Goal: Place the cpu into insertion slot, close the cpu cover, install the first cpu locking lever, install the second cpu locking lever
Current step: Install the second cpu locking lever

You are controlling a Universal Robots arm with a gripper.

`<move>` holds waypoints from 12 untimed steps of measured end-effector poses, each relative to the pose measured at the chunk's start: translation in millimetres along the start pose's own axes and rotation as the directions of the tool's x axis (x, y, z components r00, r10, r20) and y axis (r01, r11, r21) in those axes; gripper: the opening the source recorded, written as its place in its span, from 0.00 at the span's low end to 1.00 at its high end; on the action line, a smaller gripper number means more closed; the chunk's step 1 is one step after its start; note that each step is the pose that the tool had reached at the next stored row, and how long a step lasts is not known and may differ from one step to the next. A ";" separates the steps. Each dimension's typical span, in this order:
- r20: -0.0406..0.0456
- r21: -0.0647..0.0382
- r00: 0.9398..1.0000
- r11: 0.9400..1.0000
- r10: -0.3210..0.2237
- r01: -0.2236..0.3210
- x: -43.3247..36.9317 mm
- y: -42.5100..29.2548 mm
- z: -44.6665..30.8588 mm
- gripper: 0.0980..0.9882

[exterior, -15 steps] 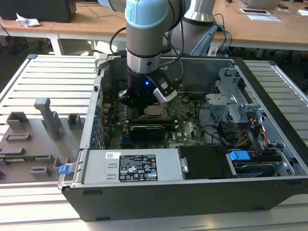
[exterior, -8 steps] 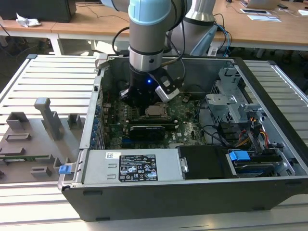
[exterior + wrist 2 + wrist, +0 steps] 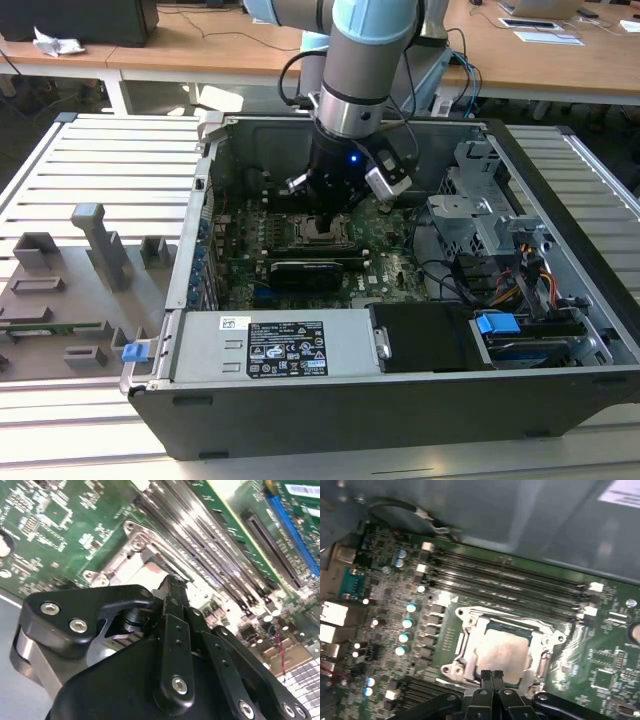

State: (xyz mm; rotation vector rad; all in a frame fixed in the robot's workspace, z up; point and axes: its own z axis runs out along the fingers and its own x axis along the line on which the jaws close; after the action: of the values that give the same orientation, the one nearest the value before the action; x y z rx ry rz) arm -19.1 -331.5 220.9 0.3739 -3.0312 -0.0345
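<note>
In the first wrist view the cpu [image 3: 504, 650] lies flat in the insertion slot, its pale silver face showing through the window of the cpu cover [image 3: 546, 639], which lies down around it. My gripper [image 3: 492, 676] is shut, its two fingertips pressed together at the socket's edge, just over the cover's rim. The second wrist view shows the gripper [image 3: 172, 585] tip reaching the metal socket frame [image 3: 132, 562]. In the exterior view the gripper [image 3: 325, 208] hangs straight down onto the insertion slot [image 3: 322, 232] in the green motherboard.
Long black memory slots [image 3: 510, 580] run right beside the socket. A black card [image 3: 305, 270] stands in front of it, with the power supply [image 3: 270, 345] and a drive cage [image 3: 480, 215] inside the case. The grey case wall [image 3: 520, 515] rises behind the board.
</note>
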 end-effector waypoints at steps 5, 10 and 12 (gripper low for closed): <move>-0.004 0.000 1.000 1.000 0.000 0.000 -5.2 8.6 -1.0 0.01; -0.004 0.001 1.000 1.000 0.000 0.000 -3.9 9.4 -17.4 0.01; -0.004 0.002 1.000 1.000 0.000 0.000 -2.3 10.3 -37.0 0.01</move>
State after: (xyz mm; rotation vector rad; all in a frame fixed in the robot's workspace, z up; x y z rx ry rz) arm -16.0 -321.3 257.9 0.3731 -3.0273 -0.0308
